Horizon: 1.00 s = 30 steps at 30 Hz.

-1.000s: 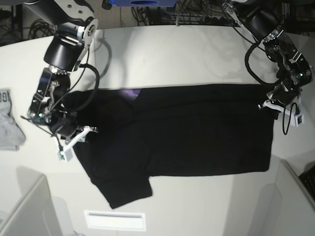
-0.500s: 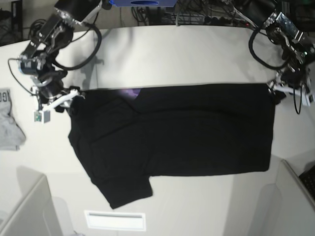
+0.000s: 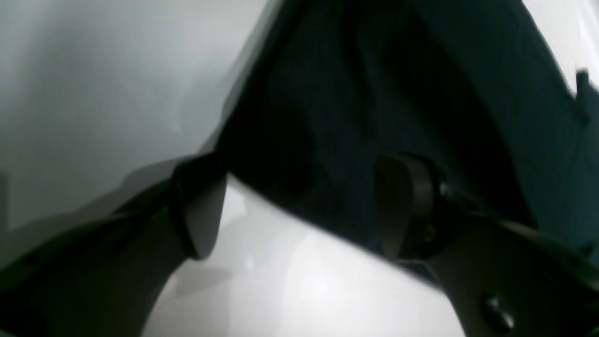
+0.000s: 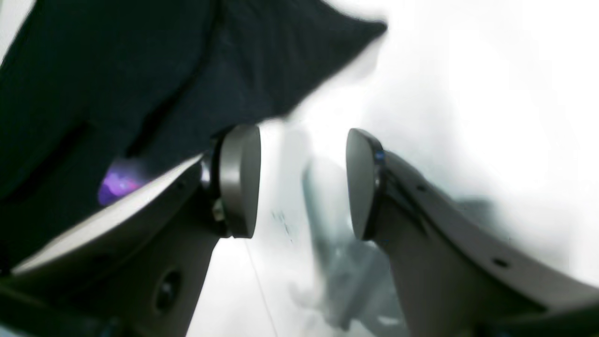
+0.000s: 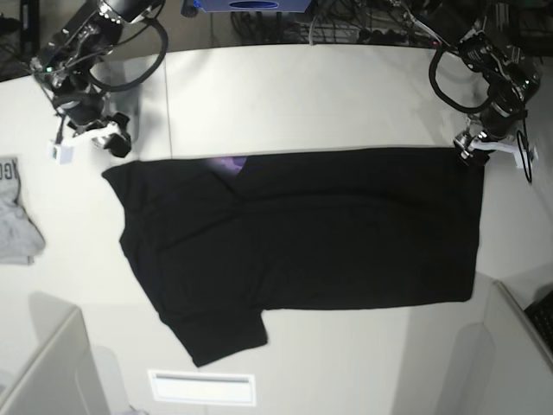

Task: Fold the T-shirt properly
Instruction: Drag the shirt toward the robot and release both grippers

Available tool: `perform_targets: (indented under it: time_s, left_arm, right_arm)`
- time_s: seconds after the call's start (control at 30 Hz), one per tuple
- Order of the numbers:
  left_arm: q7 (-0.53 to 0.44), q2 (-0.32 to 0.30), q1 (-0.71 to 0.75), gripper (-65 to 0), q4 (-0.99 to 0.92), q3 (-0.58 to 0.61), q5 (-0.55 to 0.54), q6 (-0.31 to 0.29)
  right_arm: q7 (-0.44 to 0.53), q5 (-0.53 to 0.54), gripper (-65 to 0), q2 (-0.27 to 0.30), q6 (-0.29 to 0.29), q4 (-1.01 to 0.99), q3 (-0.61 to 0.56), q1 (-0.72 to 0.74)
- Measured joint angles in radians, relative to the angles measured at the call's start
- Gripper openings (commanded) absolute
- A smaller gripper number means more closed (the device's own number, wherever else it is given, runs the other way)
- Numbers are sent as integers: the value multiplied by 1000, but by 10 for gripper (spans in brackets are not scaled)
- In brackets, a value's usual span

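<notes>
left gripper (image 3: pixel 299 206): jaws wide, empty, over T-shirt (image 5: pixel 302 229) corner
right gripper (image 4: pixel 302 182): wide, empty, shirt beside it
base view only: grey garment (image 5: pixel 15 216)

T-shirt (image 5: pixel 302 233) is lying flat on the table (image 5: pixel 302 95), taking up its middle; all places below are given relative to it, as the base view shows them. One sleeve is jutting toward the near edge at the shirt's lower left. Left gripper (image 5: pixel 494 154) is sitting at the shirt's upper right corner, just above the cloth edge. Right gripper (image 5: pixel 86 140) is hanging just beyond the shirt's upper left corner, over bare table. A small folded garment (image 5: pixel 15 216) is lying well to the shirt's left, at the table edge. A flat strip (image 5: pixel 203 387) is lying in front of the shirt, near the jutting sleeve.
</notes>
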Motion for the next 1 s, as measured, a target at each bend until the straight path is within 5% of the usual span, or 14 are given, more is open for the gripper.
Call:
perform_targets:
  time_s: [0.17, 0.23, 0.43, 0.8, 0.93, 1.0]
  left_arm:
    - [-38, 2, -5, -225, -8, 2, -5, 60]
    - [-44, 2, -5, -323, -13, 2, 2, 63]
    - [-32, -1, 1, -650, -31, 2, 10, 75]
    - [-37, -61, 7, -650, -66, 80, 4, 75]
    - [-37, -61, 10, -650, -66, 80, 3, 74]
    - [-37, -61, 10, -650, -66, 80, 3, 74]
  right_arm:
    - [73, -5, -366, 3, -19, -111, 32, 61]
    - [114, -1, -366, 5, -63, -145, 20, 80]
    - [139, 3, -365, 28, -75, -206, -33, 108]
    - [218, 17, -380, 33, -74, -275, -55, 140]
    - [218, 3, -650, 40, -79, -280, -51, 137]
    - [206, 6, -650, 45, -79, -280, -51, 134]
